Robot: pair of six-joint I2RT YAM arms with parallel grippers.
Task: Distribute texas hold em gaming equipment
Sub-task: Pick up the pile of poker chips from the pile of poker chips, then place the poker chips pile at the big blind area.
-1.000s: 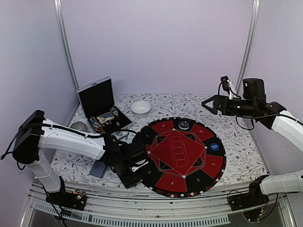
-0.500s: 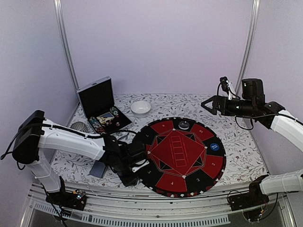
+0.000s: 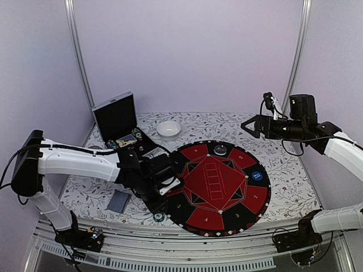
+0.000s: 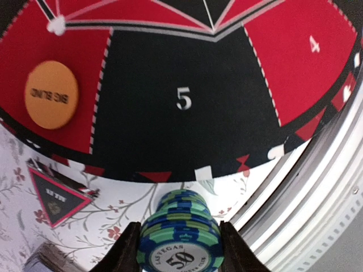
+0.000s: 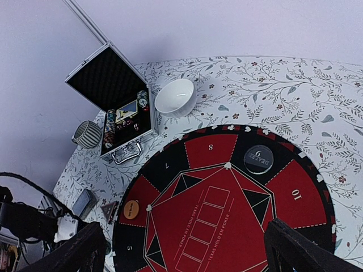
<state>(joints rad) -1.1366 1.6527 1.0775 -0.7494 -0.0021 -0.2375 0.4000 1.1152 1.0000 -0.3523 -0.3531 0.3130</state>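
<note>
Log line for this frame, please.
left gripper: shut on chip stack, just off mat by segment 5 | right gripper: open, raised | orange button: on mat

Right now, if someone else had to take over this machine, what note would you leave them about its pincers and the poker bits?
Left pincer: closed on a stack of blue-green chips, just off the mat's near edge by sector 5.
Right pincer: open, empty, raised high at the far right.
Done: orange button and blue button lie on the mat.
Left: probably set this stack down at a seat; more chips sit in the open case; the card deck lies undealt left of the mat.
</note>
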